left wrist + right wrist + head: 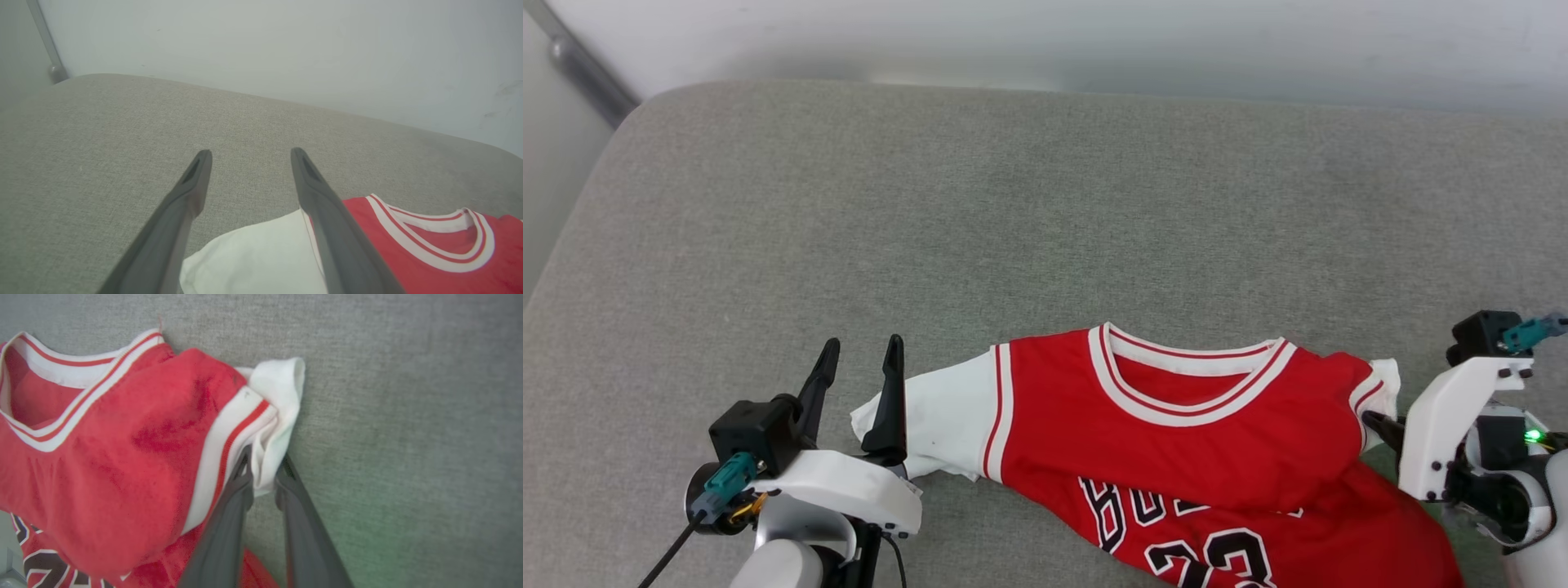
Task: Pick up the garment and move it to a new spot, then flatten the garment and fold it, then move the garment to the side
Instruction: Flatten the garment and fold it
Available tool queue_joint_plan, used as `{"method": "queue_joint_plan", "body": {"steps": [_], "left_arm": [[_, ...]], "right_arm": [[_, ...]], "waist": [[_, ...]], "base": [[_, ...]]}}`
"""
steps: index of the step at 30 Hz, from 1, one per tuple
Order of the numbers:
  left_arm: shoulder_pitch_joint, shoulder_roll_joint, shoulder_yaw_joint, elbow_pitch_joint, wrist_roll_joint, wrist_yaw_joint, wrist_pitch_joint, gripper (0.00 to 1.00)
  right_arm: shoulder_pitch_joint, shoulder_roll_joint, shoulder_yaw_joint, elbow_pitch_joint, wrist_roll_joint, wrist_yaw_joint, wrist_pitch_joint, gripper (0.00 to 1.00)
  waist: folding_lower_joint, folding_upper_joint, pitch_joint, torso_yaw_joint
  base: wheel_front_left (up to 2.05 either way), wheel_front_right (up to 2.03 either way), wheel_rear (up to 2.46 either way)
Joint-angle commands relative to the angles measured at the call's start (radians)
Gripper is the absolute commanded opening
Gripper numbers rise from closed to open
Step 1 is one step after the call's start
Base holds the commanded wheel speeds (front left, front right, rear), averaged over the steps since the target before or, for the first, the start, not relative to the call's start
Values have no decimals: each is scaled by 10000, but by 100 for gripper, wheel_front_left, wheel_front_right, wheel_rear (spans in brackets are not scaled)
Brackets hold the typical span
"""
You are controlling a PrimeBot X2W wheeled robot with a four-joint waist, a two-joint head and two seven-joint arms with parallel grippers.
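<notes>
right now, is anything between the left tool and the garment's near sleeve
Nothing visible does. The left tool stands open right at the garment's white sleeve, one finger over the sleeve's edge, with bare grey cushion around it. The right tool pinches the other sleeve.

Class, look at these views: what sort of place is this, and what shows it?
Probably an indoor room, perhaps a test space: a wide grey fabric cushion with a rounded corner, a plain pale wall behind it, and a red jersey lying on it.
</notes>
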Motion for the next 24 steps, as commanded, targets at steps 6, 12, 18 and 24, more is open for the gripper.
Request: {"method": "queue_joint_plan", "body": {"steps": [6, 12, 18, 24], "left_arm": [[102, 90, 1, -27, -25, 51, 20, 100], [229, 129, -54, -162, -8, 182, 90, 100], [183, 212, -72, -238, -42, 168, 174, 100], [237, 259, -68, -197, -97, 205, 231, 100]], "right_arm": [[-6, -276, -235, -1134, -182, 14, -480, 0], [685, -64, -1654, -2526, -508, 12, -261, 0], [2000, 857, -3049, -2659, -921, 12, -75, 0], [2626, 1708, -3285, -1557, -954, 14, -806, 100]], "waist": [[0, 0, -359, -543], [0, 0, -483, -933], [0, 0, -385, -1098], [0, 0, -406, -1211]], "base": [[0, 0, 0], [0, 0, 0], [0, 0, 0], [0, 0, 0]]}}
